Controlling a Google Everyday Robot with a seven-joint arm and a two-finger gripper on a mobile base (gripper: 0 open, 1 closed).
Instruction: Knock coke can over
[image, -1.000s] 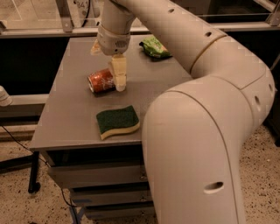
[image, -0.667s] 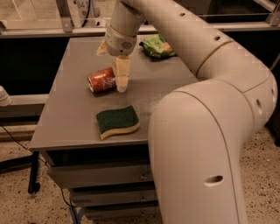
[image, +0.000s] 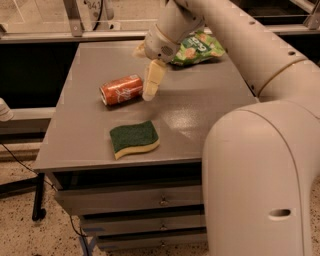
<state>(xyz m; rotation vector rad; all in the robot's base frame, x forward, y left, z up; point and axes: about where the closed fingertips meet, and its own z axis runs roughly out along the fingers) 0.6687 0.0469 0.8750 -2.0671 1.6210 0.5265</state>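
White script is being shown along the red-orange side of the coke can (image: 121, 90), but its letters cannot be read. The print on the green snack bag (image: 197, 47) at the back of the table is too blurred to be read either. The can is being seen lying on its side on the middle-left of the grey table (image: 200, 115). Its long axis is running left to right, angled slightly toward the far right, with one round end being turned to the left edge. The gripper (image: 151, 82) is being held just beside the can's right end, pointing down at the tabletop. It is open, but whether the can is being touched cannot be told. A green and yellow sponge (image: 134, 139) is being seen nearer the front edge, apart from the can. Drawers (image: 130, 200) are being shown beneath the top, with a speckled floor (image: 20, 235) below and a metal rail (image: 75, 36) behind.
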